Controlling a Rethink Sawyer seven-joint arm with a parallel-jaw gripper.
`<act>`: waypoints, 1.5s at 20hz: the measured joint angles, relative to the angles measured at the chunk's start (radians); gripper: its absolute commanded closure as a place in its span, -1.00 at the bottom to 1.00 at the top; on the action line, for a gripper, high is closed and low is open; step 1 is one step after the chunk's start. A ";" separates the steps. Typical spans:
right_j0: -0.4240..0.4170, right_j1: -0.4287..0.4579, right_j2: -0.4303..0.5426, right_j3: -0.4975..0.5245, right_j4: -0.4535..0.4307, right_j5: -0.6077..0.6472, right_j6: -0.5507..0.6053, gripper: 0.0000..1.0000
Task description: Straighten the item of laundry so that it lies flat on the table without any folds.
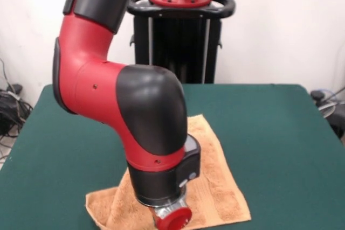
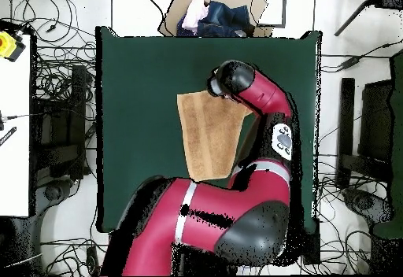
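The orange-tan towel (image 1: 215, 187) lies on the dark green table (image 1: 280, 138), near the table's front edge in the front view. Its left end looks bunched with a fold (image 1: 102, 208). The arm's wrist hangs low over the towel and hides its middle. My gripper (image 1: 171, 218) is at the end of that wrist, at the picture's bottom edge, and its state does not show. In the overhead view the towel (image 2: 206, 136) is a tapering sheet on the table (image 2: 134, 93), and the arm's end (image 2: 227, 81) covers its top right corner.
The black pedestal (image 1: 180, 41) stands at the table's far side. In the overhead view a cardboard box with clothes (image 2: 214, 14) sits beyond the table's top edge. Cables lie round the table, and a white bench (image 2: 16, 116) stands at the left.
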 measured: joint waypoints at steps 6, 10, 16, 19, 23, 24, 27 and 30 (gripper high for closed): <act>0.012 0.000 0.009 0.000 0.021 -0.069 0.000 -1.00; 0.019 -0.001 0.012 0.002 0.023 -0.097 0.000 -1.00; 0.063 0.007 -0.040 0.005 0.023 -0.152 0.003 -1.00; 0.084 0.012 -0.066 0.009 0.023 -0.179 0.004 -1.00; 0.106 0.022 -0.104 0.012 0.023 -0.212 0.004 1.00; 0.109 0.026 -0.115 0.012 0.023 -0.219 0.004 1.00; 0.115 0.032 -0.140 0.012 0.023 -0.236 0.004 1.00; 0.115 0.032 -0.146 0.014 0.024 -0.238 0.004 1.00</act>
